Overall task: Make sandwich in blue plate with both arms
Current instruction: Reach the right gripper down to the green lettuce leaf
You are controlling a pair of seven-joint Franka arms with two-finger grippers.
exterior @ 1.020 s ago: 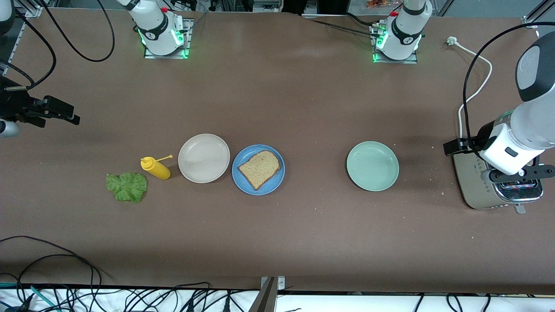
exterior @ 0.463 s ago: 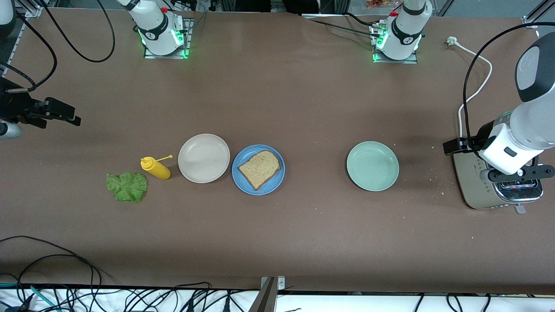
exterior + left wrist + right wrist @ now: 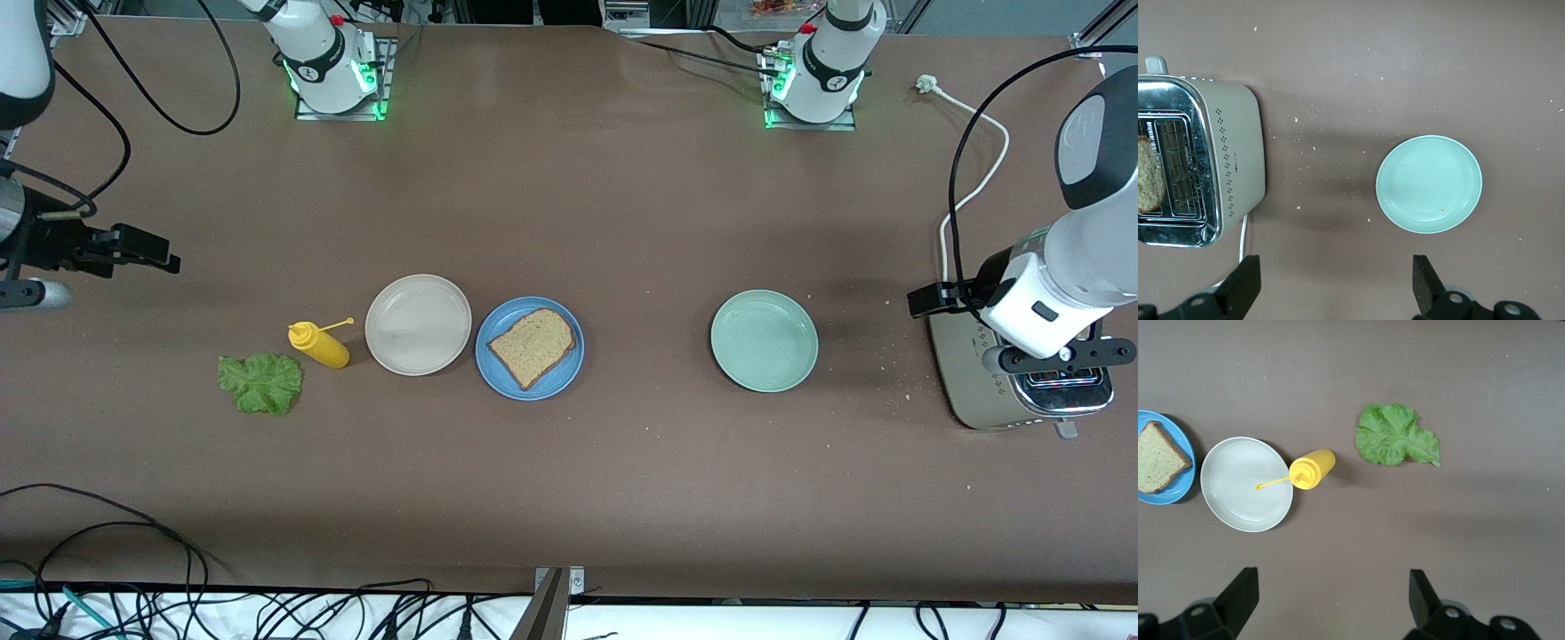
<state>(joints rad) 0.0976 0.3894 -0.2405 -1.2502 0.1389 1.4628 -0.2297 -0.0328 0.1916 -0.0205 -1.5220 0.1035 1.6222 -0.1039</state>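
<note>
The right gripper [image 3: 133,249] has slid a little way in over the table from the right arm's end, and it still hangs high over bare table. Its fingers [image 3: 1238,593] are spread wide and hold nothing. The left gripper [image 3: 1335,280] has hardly moved. It stays up above the toaster [image 3: 1022,382] at the left arm's end, with its fingers [image 3: 1248,283] spread wide and empty too.

Nothing on the table has moved. The blue plate [image 3: 498,373] sits near the middle, and one slice of bread [image 3: 532,345] lies on it. So the sandwich is only started. The lettuce leaf [image 3: 260,383] lies flat on the table toward the right arm's end, a bit nearer the front camera than the yellow bottle [image 3: 320,347] beside it. It looks like the right arm is heading for the leaf. A second slice [image 3: 1150,177] stands in a toaster slot, and that one is probably for the left arm.

A beige-white plate [image 3: 418,324] sits just beside the blue plate, and a mint-green plate [image 3: 764,340] sits well apart, toward the toaster. Both are empty.

The table [image 3: 569,498] is brown and flat, with crumbs near the toaster. Black cables hang along the edge nearest the front camera.
</note>
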